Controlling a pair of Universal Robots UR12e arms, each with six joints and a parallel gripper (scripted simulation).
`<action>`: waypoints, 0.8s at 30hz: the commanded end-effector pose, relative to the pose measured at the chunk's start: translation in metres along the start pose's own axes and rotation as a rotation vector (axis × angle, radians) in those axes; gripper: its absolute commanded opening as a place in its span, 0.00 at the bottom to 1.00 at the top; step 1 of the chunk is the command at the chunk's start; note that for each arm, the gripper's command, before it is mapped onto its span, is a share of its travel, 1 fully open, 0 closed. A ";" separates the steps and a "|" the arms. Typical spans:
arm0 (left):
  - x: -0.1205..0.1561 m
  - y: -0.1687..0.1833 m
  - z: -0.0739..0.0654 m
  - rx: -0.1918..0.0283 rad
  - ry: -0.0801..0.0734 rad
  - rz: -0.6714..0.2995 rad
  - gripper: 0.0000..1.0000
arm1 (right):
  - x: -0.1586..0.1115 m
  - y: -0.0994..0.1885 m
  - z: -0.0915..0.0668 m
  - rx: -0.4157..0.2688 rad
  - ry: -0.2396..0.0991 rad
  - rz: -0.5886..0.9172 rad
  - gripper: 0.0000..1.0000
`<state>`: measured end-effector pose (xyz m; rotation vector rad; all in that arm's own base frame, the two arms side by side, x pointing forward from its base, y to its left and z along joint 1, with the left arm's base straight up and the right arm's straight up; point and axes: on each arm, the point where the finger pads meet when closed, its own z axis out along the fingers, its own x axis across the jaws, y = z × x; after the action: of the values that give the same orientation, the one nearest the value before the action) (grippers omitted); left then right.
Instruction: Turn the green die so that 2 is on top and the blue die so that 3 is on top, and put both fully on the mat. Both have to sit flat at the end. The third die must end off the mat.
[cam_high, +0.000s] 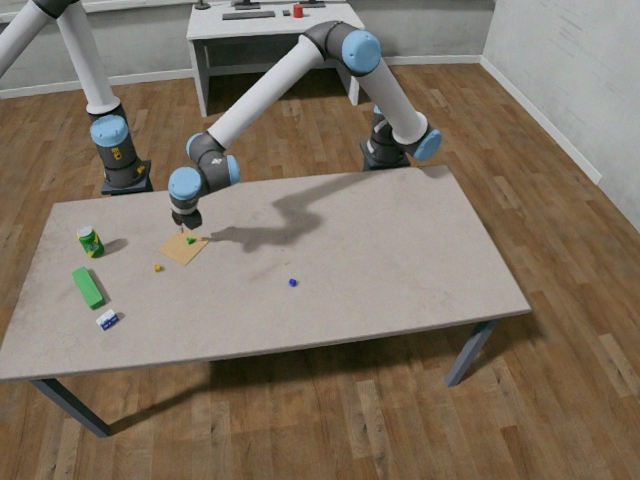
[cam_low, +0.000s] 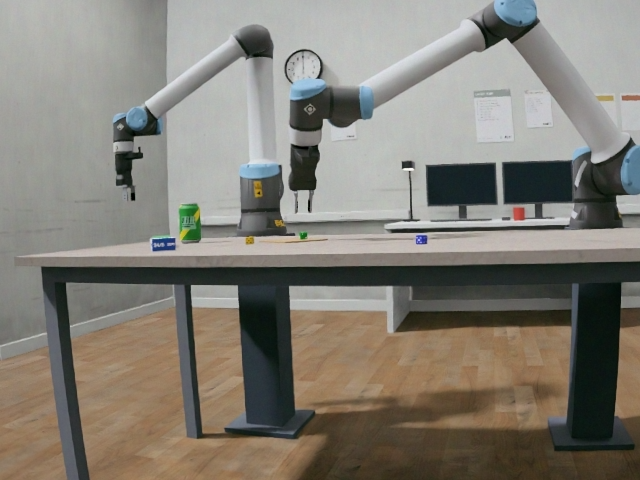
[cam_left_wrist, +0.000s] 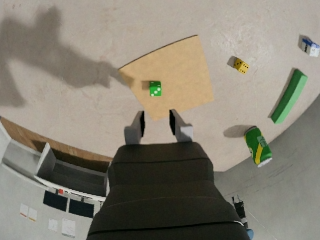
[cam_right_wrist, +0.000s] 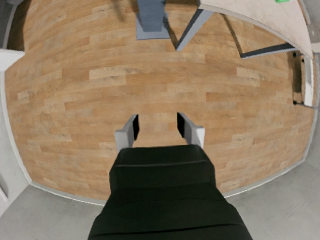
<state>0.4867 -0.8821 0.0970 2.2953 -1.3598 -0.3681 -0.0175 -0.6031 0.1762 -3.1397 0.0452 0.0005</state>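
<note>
Pale grey walls and a wood-plank floor surround a long beige table (cam_high: 361, 222) (cam_low: 361, 253), with a white desk (cam_high: 279, 26) (cam_low: 398, 225) behind it carrying two dark monitors (cam_low: 461, 184) (cam_low: 537, 180), a lamp (cam_low: 410, 191) and a red cup (cam_high: 298, 10) (cam_low: 519, 213); a round clock (cam_low: 303, 66) hangs on the wall.

On the table lies a tan mat (cam_high: 180, 252) (cam_low: 279, 240) (cam_left_wrist: 185, 65); the green die (cam_high: 190, 240) (cam_low: 303, 235) (cam_left_wrist: 155, 88) sits on it, inside its edges; the yellow die (cam_high: 157, 268) (cam_low: 249, 240) (cam_left_wrist: 241, 65) rests off the mat, near it; the blue die (cam_high: 292, 282) (cam_low: 421, 239) is also off the mat, well apart from the other two, directly on the table.

Over the mat hangs the left gripper (cam_high: 185, 228) (cam_low: 303, 209) (cam_left_wrist: 157, 117), its fingers parted fairly wide with nothing between them, above the green die and clear of it; the right gripper (cam_low: 129, 196) (cam_right_wrist: 158, 121) is spread wide and holds nothing, up in the air away from the table, with floorboards below it in its wrist view.

Beyond the yellow die stand a green and yellow can (cam_high: 90, 242) (cam_low: 189, 223) (cam_left_wrist: 258, 146), upright, a long green block (cam_high: 88, 287) (cam_left_wrist: 289, 96) lying down, and a small blue and white box (cam_high: 107, 319) (cam_low: 163, 243) (cam_left_wrist: 310, 47).
</note>
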 end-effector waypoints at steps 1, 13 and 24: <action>0.001 0.001 -0.001 -0.011 0.001 0.001 0.70 | 0.000 0.001 -0.001 -0.002 0.000 0.000 1.00; 0.000 -0.002 0.001 -0.193 -0.002 0.002 0.70 | 0.000 0.001 -0.001 -0.002 0.000 0.000 1.00; 0.001 -0.004 -0.001 -0.261 0.002 0.002 0.70 | 0.000 0.001 -0.001 -0.002 0.000 0.000 1.00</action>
<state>0.4899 -0.8804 0.0943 2.0814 -1.2323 -0.5130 -0.0175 -0.6031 0.1762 -3.1397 0.0452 0.0005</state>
